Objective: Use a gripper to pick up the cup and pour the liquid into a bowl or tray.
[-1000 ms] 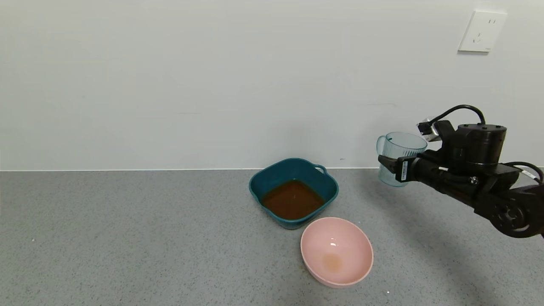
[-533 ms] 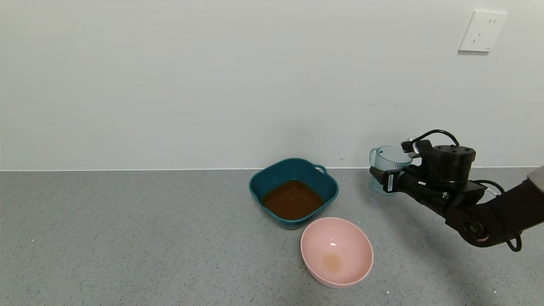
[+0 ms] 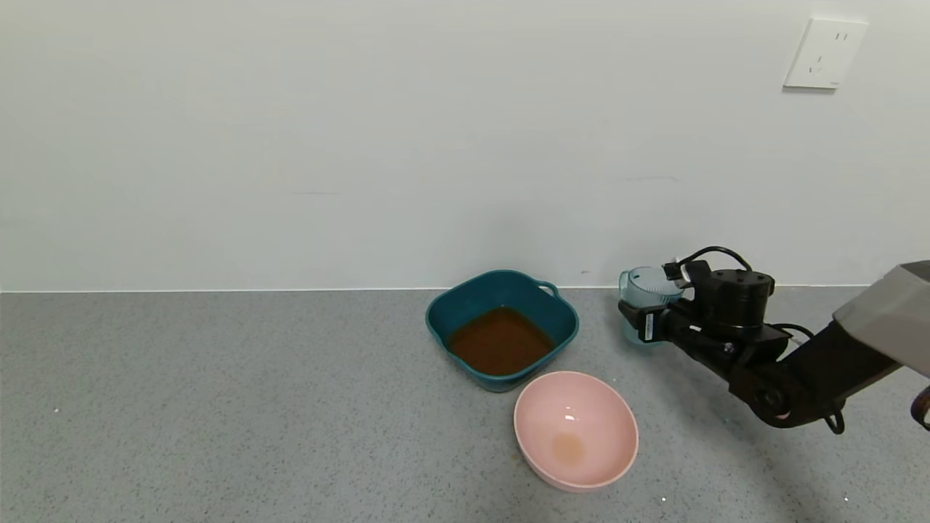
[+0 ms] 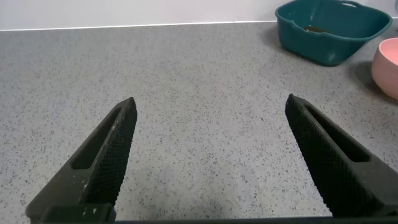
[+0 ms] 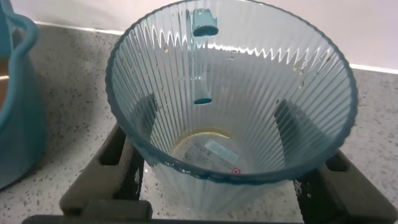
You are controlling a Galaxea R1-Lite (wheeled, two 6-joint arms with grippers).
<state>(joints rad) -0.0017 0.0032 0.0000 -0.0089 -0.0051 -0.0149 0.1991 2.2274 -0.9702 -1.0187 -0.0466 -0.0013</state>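
Note:
My right gripper [image 3: 639, 319] is shut on the pale blue ribbed cup [image 3: 643, 294], held upright low over the counter to the right of the teal basin [image 3: 559, 309]. In the right wrist view the cup [image 5: 249, 81] is between my fingers [image 5: 115, 165] and holds only a thin ring of liquid at its bottom [image 5: 205, 134]. Reddish-brown liquid [image 3: 500, 340] fills the bottom of the basin. Whether the cup's base touches the counter I cannot tell. My left gripper [image 4: 211, 162] is open and empty over bare counter, out of the head view.
A round pink bowl [image 3: 575, 430] with a small brown stain lies in front of the basin. The basin [image 4: 329, 31] and pink bowl [image 4: 388, 59] also show in the left wrist view. A wall with a socket [image 3: 825, 54] runs behind the grey speckled counter [image 3: 218, 407].
My right gripper has come down and moved left with the cup, from raised above the counter to low beside the basin. The basin, the pink bowl and the liquid have not moved.

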